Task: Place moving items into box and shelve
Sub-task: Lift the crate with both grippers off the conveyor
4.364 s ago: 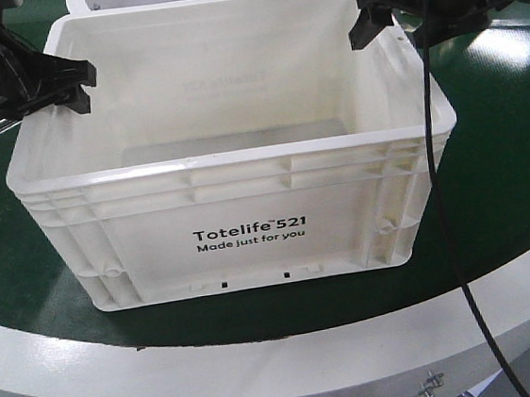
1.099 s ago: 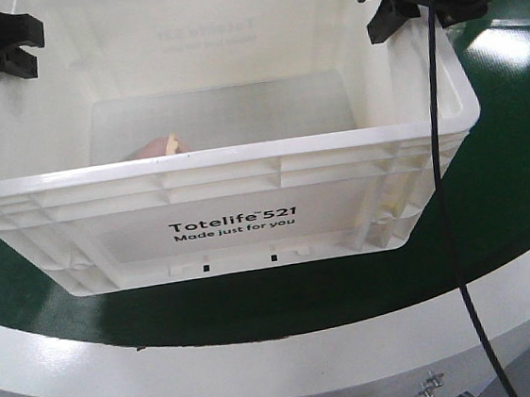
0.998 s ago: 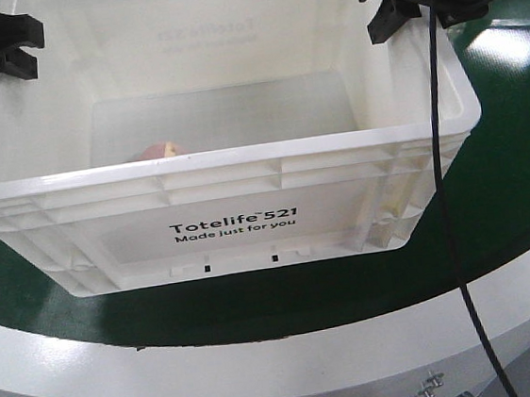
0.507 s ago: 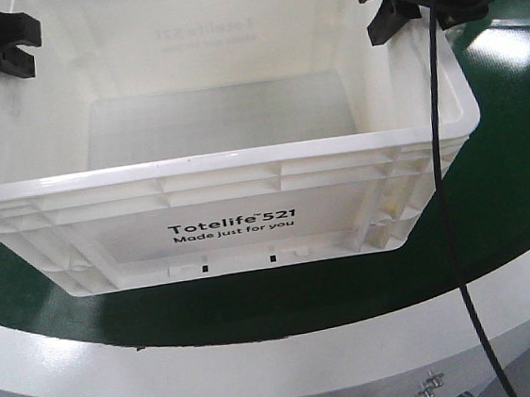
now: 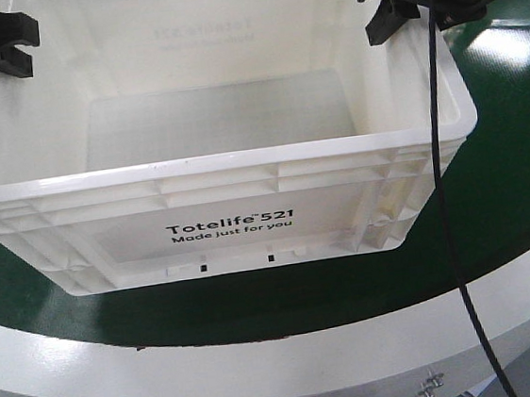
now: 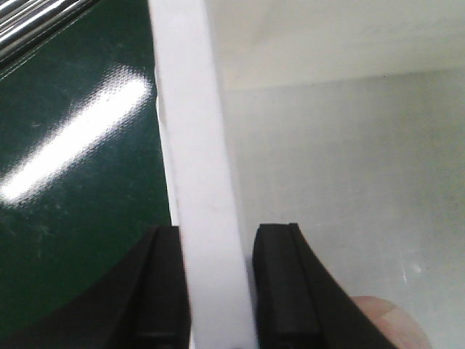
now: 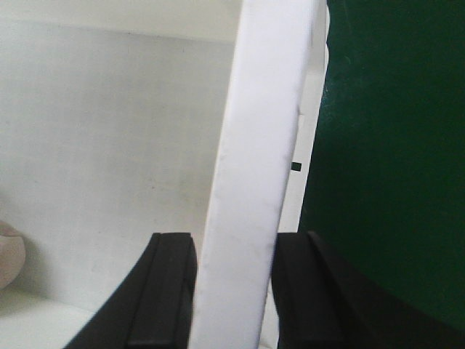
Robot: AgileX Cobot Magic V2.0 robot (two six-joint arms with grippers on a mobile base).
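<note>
a: where's the box (image 5: 225, 179)?

b: held up by both grippers above the dark green surface (image 5: 519, 181) of a round table, close to its white outer edge (image 5: 263, 360). there's a shadow under its near bottom edge, and the base is off the green.

a: which way does it run?

b: its long axis goes left to right across the front view. one long side faces the camera, the one printed "totelife 521 made just for you" in black. it's upright with the opening on top, and the short walls are at the left and right.

a: and how does it look?

b: a white plastic crate with a ribbed band under the rim, smooth walls and a pale floor. the same print shows faintly, mirrored, through the far wall.

a: what are the claws doing?

b: the left gripper (image 6: 218, 240) is clamped on the top of the left short wall, with one black finger (image 6: 163, 291) outside over the green and the other inside. the right gripper (image 7: 236, 251) pinches the right short wall the same way, both pads pressed to the plastic.

a: anything in the box?

b: the wrist views catch a pale pinkish rounded thing (image 6: 385, 320) low inside, cut off by the frame. i can't tell what it is.

a: anything else?

b: a black cable (image 5: 446, 189) hangs from the right arm, down past the box's right corner.
</note>
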